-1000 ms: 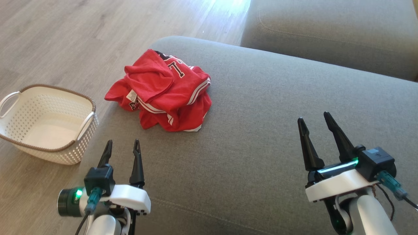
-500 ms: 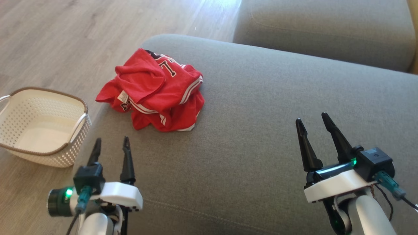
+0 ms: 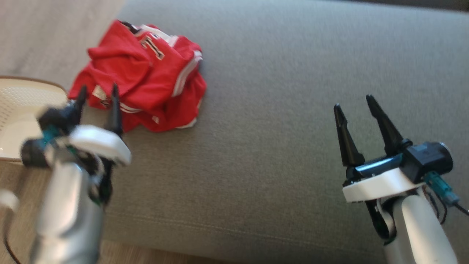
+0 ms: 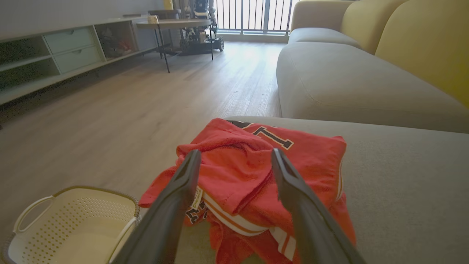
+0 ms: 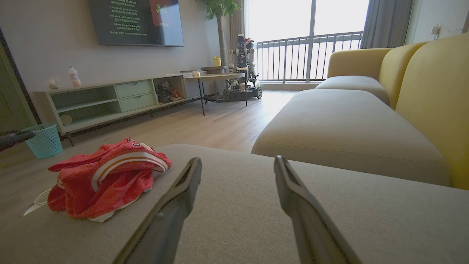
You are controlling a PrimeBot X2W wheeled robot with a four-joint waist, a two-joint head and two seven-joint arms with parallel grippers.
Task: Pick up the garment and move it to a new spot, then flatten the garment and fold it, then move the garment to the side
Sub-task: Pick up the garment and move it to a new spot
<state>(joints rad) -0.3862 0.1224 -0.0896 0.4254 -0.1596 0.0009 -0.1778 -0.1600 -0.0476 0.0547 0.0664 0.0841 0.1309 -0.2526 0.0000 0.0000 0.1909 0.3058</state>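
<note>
Grey sofa seat [image 3: 293, 73] holds garment [image 3: 146, 73] (wooden floor [image 4: 110, 110] beyond); left end effector [image 3: 98, 91] and right end effector [image 3: 353, 102] gape.

The left gripper [image 3: 98, 93] sits at lower left, blurred, its fingers spread apart and pointing up above the pale left forearm [image 3: 69, 216]. The right gripper [image 3: 353, 104] sits at lower right, sharp, fingers equally parted, leaning slightly left above the right forearm [image 3: 417, 227].

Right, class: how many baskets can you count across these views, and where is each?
2. A cream basket on the floor beside the grey cushion, near the red garment; a teal basket on the floor by the low cabinet. Others may be hidden.
</note>
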